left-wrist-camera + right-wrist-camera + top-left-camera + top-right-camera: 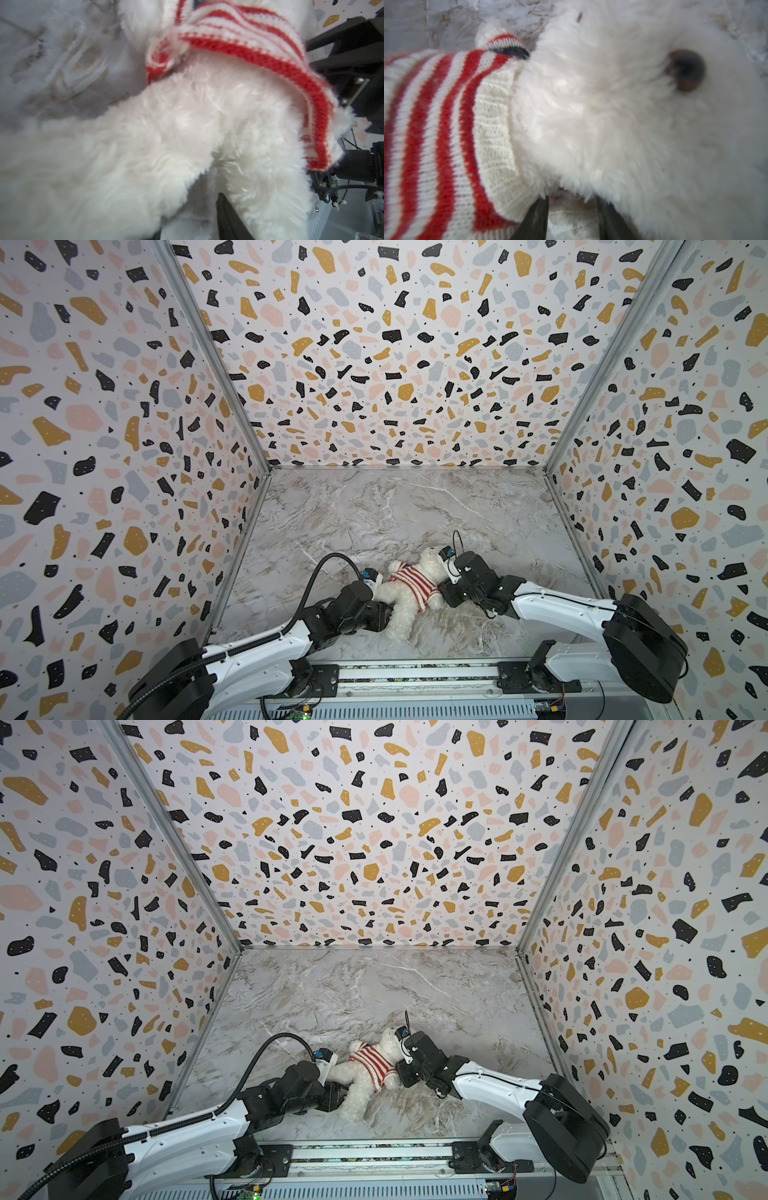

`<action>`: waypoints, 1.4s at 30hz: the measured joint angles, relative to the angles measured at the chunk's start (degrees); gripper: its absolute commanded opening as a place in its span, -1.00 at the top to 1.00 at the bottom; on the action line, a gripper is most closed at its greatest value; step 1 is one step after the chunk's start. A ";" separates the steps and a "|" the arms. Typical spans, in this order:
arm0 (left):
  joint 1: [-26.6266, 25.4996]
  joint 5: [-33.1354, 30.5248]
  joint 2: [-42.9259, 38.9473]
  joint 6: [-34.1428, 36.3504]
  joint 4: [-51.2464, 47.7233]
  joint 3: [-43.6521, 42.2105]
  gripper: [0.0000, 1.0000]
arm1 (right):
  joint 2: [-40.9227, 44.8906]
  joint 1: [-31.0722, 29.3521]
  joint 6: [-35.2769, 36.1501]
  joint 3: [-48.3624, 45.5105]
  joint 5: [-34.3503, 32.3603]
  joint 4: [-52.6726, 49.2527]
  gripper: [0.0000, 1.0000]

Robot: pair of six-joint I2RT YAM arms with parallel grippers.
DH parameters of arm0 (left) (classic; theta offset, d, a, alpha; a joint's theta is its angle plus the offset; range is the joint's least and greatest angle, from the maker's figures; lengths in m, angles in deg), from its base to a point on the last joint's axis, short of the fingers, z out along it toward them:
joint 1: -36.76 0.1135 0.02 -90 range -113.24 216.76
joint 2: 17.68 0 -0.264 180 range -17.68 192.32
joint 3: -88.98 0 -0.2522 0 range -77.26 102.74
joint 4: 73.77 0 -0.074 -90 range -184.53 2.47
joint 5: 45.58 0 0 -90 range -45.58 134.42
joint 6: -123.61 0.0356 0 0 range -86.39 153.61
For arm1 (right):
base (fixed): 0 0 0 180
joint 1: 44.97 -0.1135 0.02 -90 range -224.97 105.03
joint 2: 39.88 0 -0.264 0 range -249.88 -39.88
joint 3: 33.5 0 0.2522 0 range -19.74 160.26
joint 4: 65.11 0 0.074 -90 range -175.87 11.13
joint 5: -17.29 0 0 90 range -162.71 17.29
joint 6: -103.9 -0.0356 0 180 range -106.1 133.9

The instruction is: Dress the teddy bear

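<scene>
You will find no readable text, label, brand, number or sign in any view. Any print on the small circuit boards [550,705] at the near edge of the counter [415,506] is too small to make out.

White-and-black arms [257,651], ribbed black cable [308,587]

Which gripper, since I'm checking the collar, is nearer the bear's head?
Right. The right gripper is at the neck of the bear, beside the head; the left gripper is at its legs.
</scene>
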State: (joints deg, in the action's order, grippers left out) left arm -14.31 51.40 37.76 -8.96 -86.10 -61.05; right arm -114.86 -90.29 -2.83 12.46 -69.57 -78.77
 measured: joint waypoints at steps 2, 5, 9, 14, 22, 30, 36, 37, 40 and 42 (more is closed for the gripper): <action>-0.46 -0.28 -0.96 -0.66 0.04 -0.02 0.11 | -1.22 0.68 0.72 0.81 0.09 1.55 0.16; -0.50 -0.81 -3.34 -1.36 -0.74 -0.15 0.08 | -0.35 0.74 1.20 0.85 -0.11 2.10 0.13; -0.48 -1.55 -7.41 -1.88 -2.73 -0.26 0.04 | 5.86 0.74 1.18 -0.20 -1.20 1.44 0.09; -0.50 -1.55 -10.54 -1.95 -5.60 -0.20 0.03 | 16.13 -0.87 0.15 -1.51 -2.62 -1.90 0.02; -0.50 -2.01 -8.74 -0.28 -10.01 6.45 0.02 | 19.32 -10.64 -3.43 -1.51 -4.59 -6.93 -0.02; -0.57 -2.14 0.13 1.46 -7.50 13.35 0.01 | 21.68 -15.13 -8.35 -3.67 -7.67 -8.13 -0.05; -0.81 -3.67 8.85 2.29 -3.06 19.80 -0.01 | 22.91 -15.13 -11.34 -5.79 -8.50 -8.61 -0.01; -0.81 -3.69 10.49 2.36 -1.79 20.85 0.00 | 23.02 -15.13 -11.69 -6.23 -8.55 -8.63 0.00; -0.81 -3.48 15.61 2.60 1.11 23.43 0.00 | 23.37 -15.13 -12.55 -7.23 -8.55 -8.48 0.06; -0.81 -3.30 18.73 2.84 2.25 24.65 0.00 | 23.34 -15.13 -12.79 -7.45 -8.55 -8.17 0.09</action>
State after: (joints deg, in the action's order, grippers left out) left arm -15.12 48.10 56.49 -6.12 -83.85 -36.40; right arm -91.52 -105.41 -15.62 5.01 -78.12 -86.95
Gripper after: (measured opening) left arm 0.501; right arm 0.468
